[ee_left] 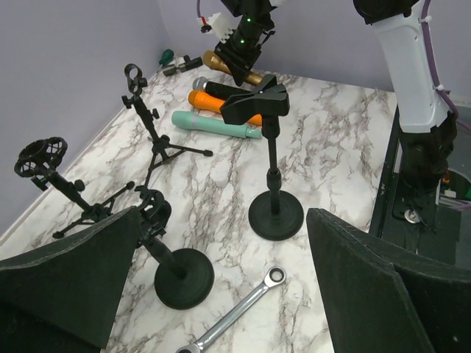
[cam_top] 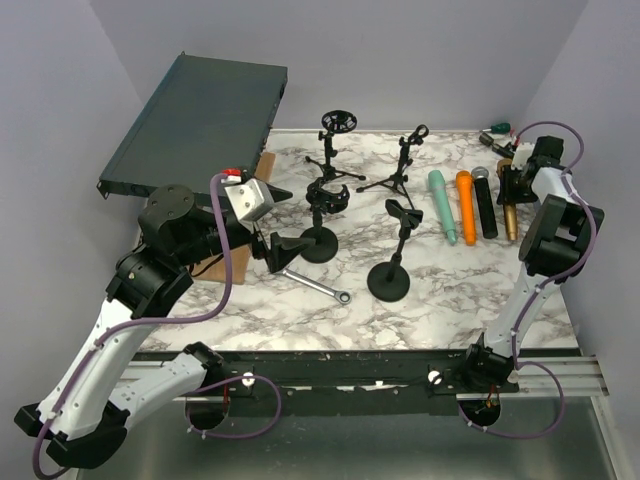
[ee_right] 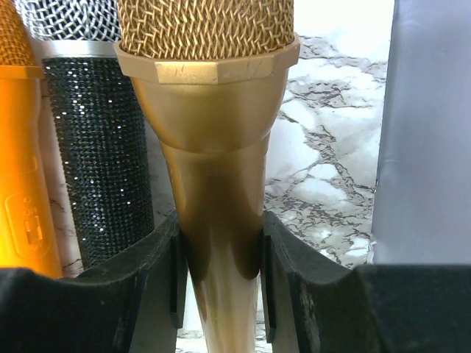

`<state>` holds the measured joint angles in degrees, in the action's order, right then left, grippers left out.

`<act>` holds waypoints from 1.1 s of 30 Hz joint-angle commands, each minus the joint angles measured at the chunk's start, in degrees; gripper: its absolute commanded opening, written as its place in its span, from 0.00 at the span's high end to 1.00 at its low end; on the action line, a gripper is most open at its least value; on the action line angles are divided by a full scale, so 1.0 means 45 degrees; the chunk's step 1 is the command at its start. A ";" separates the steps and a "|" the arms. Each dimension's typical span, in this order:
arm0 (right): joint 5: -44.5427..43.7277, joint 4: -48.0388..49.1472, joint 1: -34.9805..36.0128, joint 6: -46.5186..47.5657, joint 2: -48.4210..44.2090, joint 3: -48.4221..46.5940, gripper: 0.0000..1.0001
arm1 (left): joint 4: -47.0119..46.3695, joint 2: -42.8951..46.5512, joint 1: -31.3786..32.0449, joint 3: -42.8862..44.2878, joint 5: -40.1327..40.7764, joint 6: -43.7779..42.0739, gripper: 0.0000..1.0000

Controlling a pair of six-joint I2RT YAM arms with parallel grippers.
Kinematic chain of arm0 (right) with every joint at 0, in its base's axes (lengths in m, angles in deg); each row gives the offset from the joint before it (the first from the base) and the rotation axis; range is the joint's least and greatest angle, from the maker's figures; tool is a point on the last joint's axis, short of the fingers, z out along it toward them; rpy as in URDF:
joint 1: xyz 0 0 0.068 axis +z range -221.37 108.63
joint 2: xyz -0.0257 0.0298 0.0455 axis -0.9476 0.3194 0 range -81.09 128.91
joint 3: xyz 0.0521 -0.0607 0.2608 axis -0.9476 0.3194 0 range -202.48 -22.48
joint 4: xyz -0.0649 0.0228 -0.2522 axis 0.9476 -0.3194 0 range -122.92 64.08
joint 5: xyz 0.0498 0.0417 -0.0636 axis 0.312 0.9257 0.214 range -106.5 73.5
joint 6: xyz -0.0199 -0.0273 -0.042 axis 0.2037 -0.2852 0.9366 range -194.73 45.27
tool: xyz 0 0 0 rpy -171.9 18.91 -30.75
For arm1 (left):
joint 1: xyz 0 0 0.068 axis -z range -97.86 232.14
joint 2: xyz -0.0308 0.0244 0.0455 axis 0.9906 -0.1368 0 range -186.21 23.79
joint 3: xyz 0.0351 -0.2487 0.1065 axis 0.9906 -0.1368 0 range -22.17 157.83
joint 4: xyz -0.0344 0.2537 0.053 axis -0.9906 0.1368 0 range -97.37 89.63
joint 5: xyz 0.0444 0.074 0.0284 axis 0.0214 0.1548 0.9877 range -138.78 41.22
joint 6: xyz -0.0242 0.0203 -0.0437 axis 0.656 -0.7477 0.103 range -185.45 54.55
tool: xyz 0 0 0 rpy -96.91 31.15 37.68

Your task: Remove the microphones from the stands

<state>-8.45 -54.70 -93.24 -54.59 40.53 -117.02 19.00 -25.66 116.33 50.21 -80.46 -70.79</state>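
Note:
A gold microphone (ee_right: 210, 110) lies on the marble table at the far right (cam_top: 511, 218). My right gripper (ee_right: 219, 261) is shut on its tapered handle just below the mesh head. Beside it lie a black glitter microphone (ee_right: 96, 147), an orange one (cam_top: 466, 205) and a teal one (cam_top: 442, 205). A round-base stand (cam_top: 390, 275) with an empty black clip (ee_left: 255, 101) stands mid-table. My left gripper (ee_left: 224, 257) hangs open over the table's left, above a second round-base stand (ee_left: 180, 276) with an empty ring clip. Nothing is between its fingers.
A ratchet wrench (ee_left: 243, 309) lies between the two round bases. Two small tripod stands (cam_top: 337, 150) (cam_top: 405, 160) stand at the back. A dark rack unit (cam_top: 200, 120) leans at back left. A green-handled tool (cam_top: 497, 127) lies in the far right corner.

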 commanded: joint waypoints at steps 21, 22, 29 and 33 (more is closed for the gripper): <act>-0.0967 -0.0109 -0.0072 -0.0042 0.0661 0.0526 0.51 | -0.1084 0.0402 -0.0040 -0.1876 -0.0303 0.0210 0.01; -0.0904 -0.0125 -0.0064 -0.0047 0.0615 0.0560 0.50 | -0.1235 0.0356 -0.0040 -0.2009 -0.0339 0.0229 0.01; -0.0608 -0.0185 -0.0062 -0.0137 0.0216 0.0630 0.34 | -0.2467 -0.0200 -0.0023 -0.3035 -0.0900 0.0378 0.01; 0.0157 -0.0343 -0.0072 -0.0288 -0.0622 0.0686 0.22 | -0.4128 -0.0719 0.0035 -0.3810 -0.1314 0.0504 0.02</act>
<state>-11.66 -54.17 -93.24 -55.24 42.13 -115.23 10.02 -26.86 116.33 36.18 -82.60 -69.61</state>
